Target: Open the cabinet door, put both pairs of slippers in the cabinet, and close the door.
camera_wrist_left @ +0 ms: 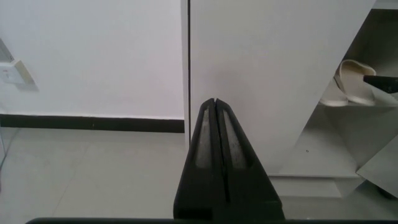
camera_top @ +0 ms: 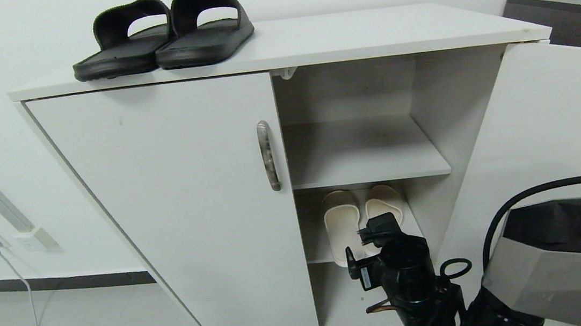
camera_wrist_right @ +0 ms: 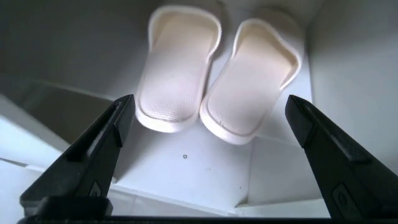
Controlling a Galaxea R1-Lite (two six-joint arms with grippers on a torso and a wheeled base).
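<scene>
Now, right gripper (camera_wrist_right: 209,106): wide open, empty, facing white slippers (camera_wrist_right: 180,74) on shelf (camera_wrist_right: 186,171)
left gripper (camera_wrist_left: 215,112): closed, empty
black slippers (camera_top: 164,36): atop cabinet (camera_top: 390,31)

Cabinet (camera_top: 390,28): right half open, left half shut.
The right door (camera_top: 545,120) stands wide, giving passage to the upper shelf (camera_top: 365,155). White slippers (camera_top: 358,220) take up the lower shelf (camera_wrist_right: 186,168), just ahead of the right end effector (camera_wrist_right: 209,102), whose jaws are spread. The left door (camera_top: 176,207) blocks its side. Black slippers (camera_top: 163,33) occupy the top's left end.
</scene>
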